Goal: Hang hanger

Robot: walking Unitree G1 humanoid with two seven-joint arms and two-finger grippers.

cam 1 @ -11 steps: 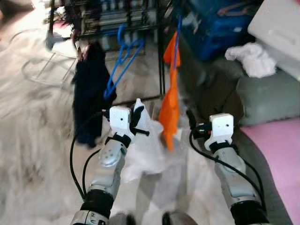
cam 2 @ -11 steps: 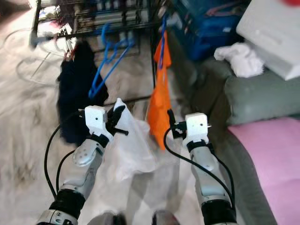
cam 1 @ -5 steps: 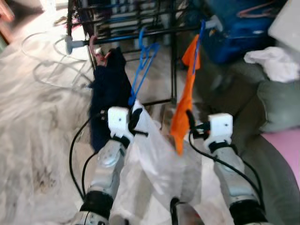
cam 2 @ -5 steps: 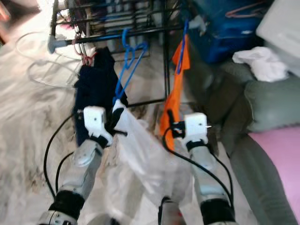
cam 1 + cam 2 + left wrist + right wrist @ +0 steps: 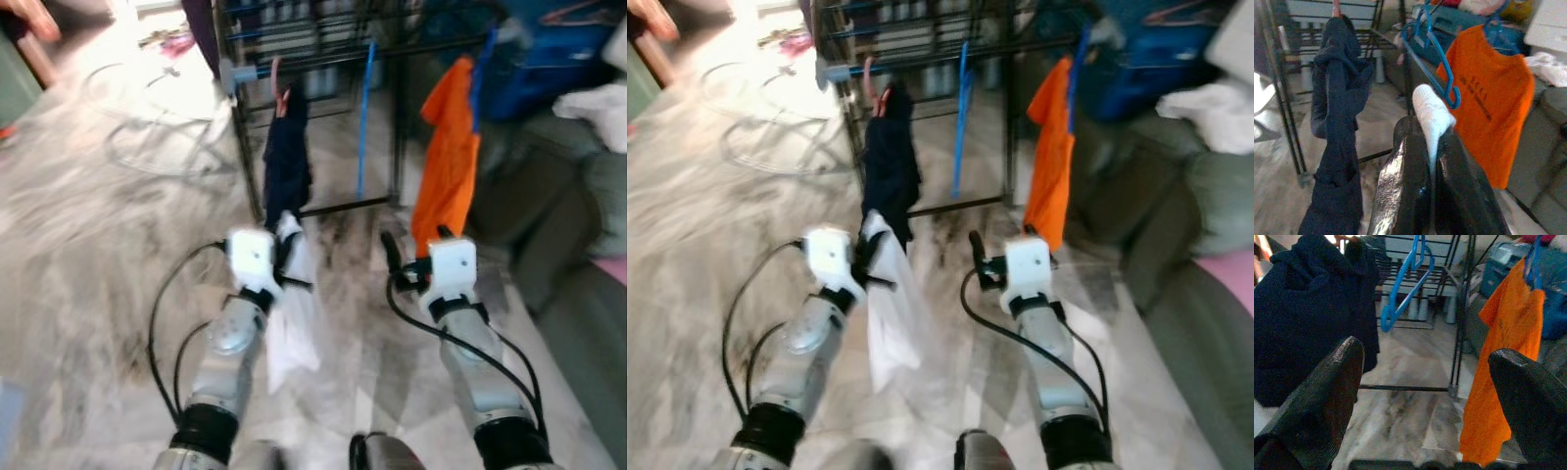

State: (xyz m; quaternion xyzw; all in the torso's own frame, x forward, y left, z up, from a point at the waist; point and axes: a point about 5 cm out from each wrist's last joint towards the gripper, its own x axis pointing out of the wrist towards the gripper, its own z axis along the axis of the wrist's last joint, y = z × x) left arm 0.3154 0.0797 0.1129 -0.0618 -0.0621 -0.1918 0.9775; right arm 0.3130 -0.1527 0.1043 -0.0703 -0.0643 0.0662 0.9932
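- Compared with the head views of a second ago, the whole scene has swung: the black drying rack [image 5: 294,59] now stands more squarely ahead, which reads as the robot turning and stepping, not the clothes moving. The white garment [image 5: 292,313] hangs narrower and straighter from the left gripper [image 5: 286,262] than the spread sheet it was then.
- Left eye view: the rack carries a dark navy garment [image 5: 286,171], an empty blue hanger [image 5: 364,117] and an orange T-shirt [image 5: 446,162] on its own blue hanger. The left gripper sits low and just in front of the navy garment; the right gripper [image 5: 392,257] sits below the orange shirt. Marble floor [image 5: 88,264] lies underneath.
- Right eye view: same layout; the white garment drops from the left gripper toward the floor, long axis vertical.
- Left wrist view: the two fingers [image 5: 1400,181] are pressed together, pinching the top of the white garment. The empty blue hanger lies ahead of and above them, its hook end just beyond the cloth.
- Right wrist view: the fingers [image 5: 1327,391] are spread wide with nothing between them; the empty blue hanger hangs ahead, between navy garment and orange shirt.
- Judgement: the rack rail lies up and forward of both grippers, and the left arm is the loaded one, so the coming move is likely a lift toward the rail.
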